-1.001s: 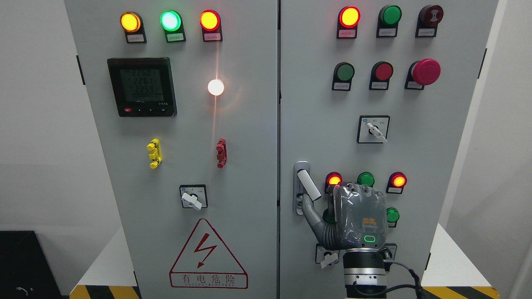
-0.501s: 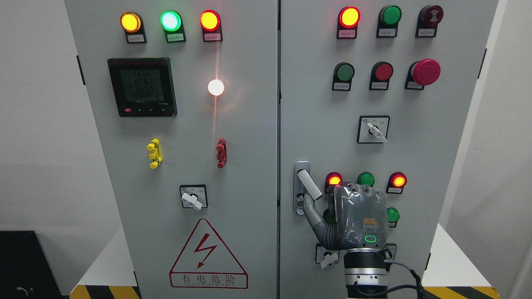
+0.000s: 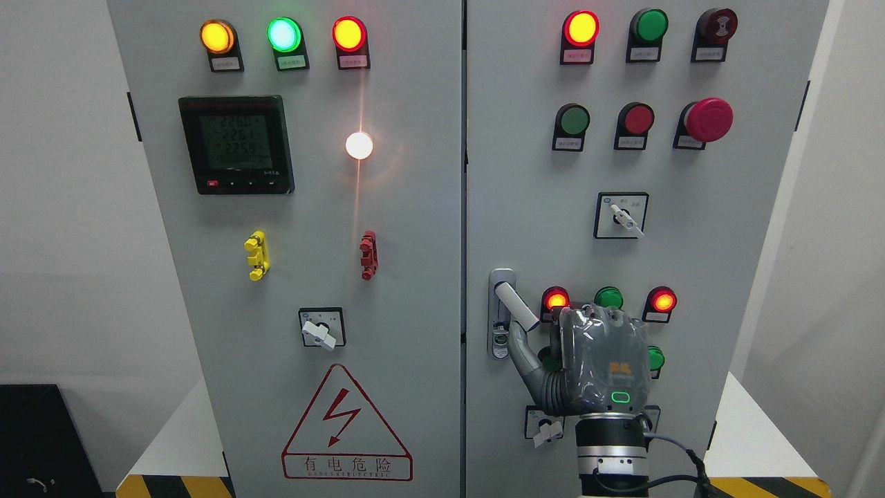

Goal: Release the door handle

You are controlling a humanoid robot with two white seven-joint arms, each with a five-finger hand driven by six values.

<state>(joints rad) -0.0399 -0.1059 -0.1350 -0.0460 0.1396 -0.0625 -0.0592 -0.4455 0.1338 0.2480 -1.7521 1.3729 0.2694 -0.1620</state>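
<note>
Door handle (image 3: 515,304) stands swung out, the right robot hand (image 3: 588,363) closed, thumb touching beneath it. Withdrawing carelessly could snag the lever.

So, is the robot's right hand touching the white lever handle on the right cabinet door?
Cannot tell. In the head view the thumb of the right hand meets the lower end of the white lever handle, but this single view shows neither contact nor gap plainly.

digital meter (image 3: 236,144) upper left | red mushroom button (image 3: 708,119) upper right | warning triangle (image 3: 346,425) bottom
</note>
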